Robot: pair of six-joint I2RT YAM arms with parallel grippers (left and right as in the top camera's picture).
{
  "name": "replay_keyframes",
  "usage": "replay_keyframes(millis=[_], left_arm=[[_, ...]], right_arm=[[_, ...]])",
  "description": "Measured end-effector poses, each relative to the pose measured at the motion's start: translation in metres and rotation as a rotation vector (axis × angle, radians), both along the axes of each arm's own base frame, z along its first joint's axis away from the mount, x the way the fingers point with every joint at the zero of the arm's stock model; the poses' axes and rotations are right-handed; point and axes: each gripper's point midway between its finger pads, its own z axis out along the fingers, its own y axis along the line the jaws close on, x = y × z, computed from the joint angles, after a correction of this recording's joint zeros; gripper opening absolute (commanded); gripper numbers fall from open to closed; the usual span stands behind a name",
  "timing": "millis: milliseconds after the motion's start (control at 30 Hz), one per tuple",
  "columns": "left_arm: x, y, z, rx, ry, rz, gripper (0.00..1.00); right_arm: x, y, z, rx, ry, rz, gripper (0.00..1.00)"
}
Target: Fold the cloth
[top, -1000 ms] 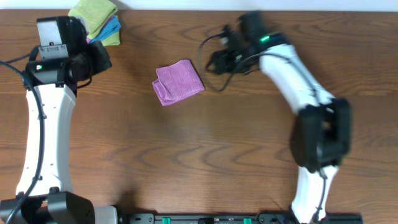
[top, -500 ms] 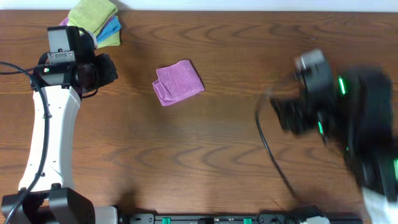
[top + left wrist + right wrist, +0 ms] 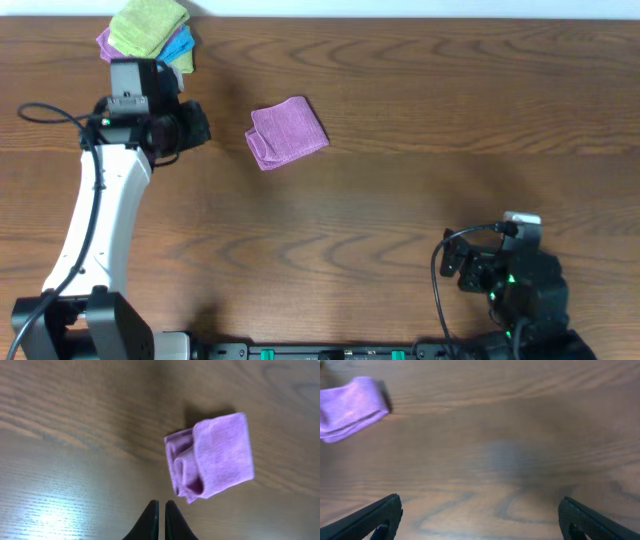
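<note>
The lilac cloth (image 3: 287, 132) lies folded into a small bundle on the wooden table, left of centre toward the back. It shows in the left wrist view as the cloth (image 3: 212, 455), with a rolled edge on its left side. My left gripper (image 3: 198, 127) hovers to the left of it, shut and empty; the dark fingertips (image 3: 150, 515) nearly touch each other. My right gripper (image 3: 480, 515) is far off at the front right of the table, open wide with nothing between its fingers. From there the cloth (image 3: 350, 407) appears at the far upper left.
A stack of folded cloths, lime-green (image 3: 150, 25), bright blue (image 3: 180, 45) and another purple one (image 3: 104, 44), sits at the back left corner behind the left arm. The right arm's base and cable (image 3: 505, 285) occupy the front right.
The right arm has swung away from the cloth to the front right, its jaws spreading wide. The left gripper has shifted right, closer to the cloth. The cloth has not moved.
</note>
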Motion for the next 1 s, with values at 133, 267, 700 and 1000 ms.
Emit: replay_keyframes(millis=[133, 267, 700, 1000], left_arm=[[-0.005, -0.006, -0.026, -0.047, 0.012, 0.006, 0.36], [-0.009, -0.01, -0.05, -0.099, 0.018, 0.049, 0.58], [-0.001, -0.04, -0.109, -0.317, 0.078, 0.056, 0.71], [0.017, -0.063, -0.122, -0.393, 0.054, 0.042, 0.81]], right_arm=[[0.004, -0.006, -0.03, -0.022, 0.033, -0.037, 0.99], [0.003, -0.009, -0.045, -0.036, 0.057, -0.053, 0.99], [0.001, -0.011, -0.054, -0.046, 0.077, -0.063, 0.99], [0.001, -0.011, -0.054, -0.045, 0.077, -0.065, 0.99]])
